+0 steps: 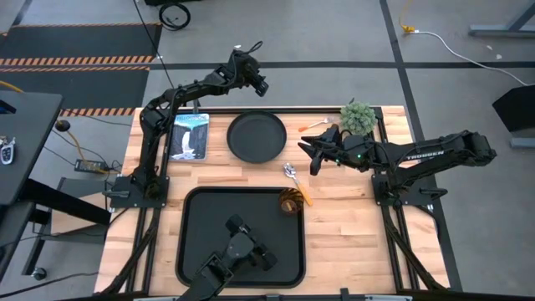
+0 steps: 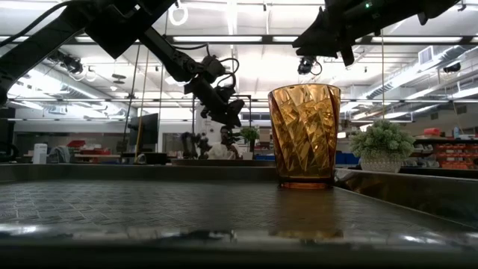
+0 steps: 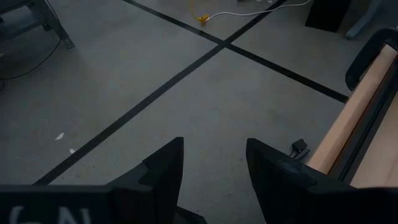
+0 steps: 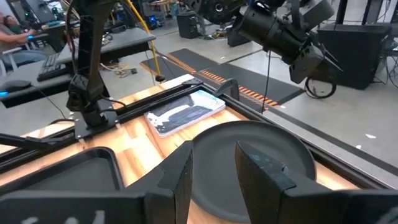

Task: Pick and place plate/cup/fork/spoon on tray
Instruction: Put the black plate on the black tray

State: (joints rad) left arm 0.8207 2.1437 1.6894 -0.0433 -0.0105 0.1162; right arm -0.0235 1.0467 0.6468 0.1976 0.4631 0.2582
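One camera looks straight down on the counter [image 1: 351,242]; another sits low on the tray [image 2: 224,209], close behind the cup [image 2: 304,134], which both views share.

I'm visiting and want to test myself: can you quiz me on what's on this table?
1. True or false: the cup stands on the tray.
2. Which task item lies nearest the right gripper? A plate, B spoon, C fork.
3. Where does the left gripper hover: over the table or past its far edge?

Key: 1 true, at the tray's far right corner. 2 B. 3 Past the far edge, over the floor.
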